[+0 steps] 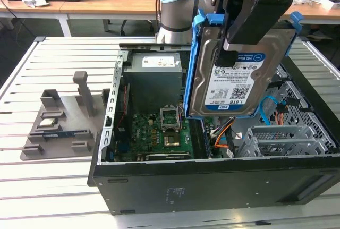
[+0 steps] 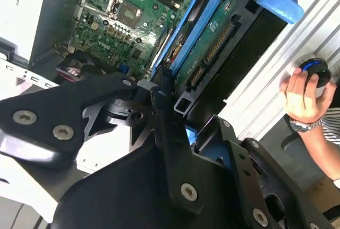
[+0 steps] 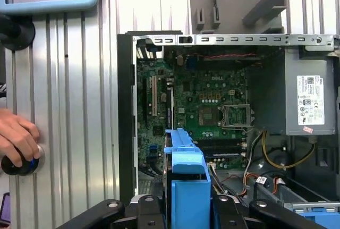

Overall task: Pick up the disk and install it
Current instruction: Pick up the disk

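The jaws clenched the disk [image 1: 241, 80] upright above the open case [image 1: 202, 186], where a skewed descent might snag its blue rails [image 1: 192, 53] on the orange cables [image 1: 222, 133].

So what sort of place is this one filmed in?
Probably a robotics lab or test workshop: an open computer case sits on a slotted metal table, the gripper holds the disk above it, and office desks stand behind.
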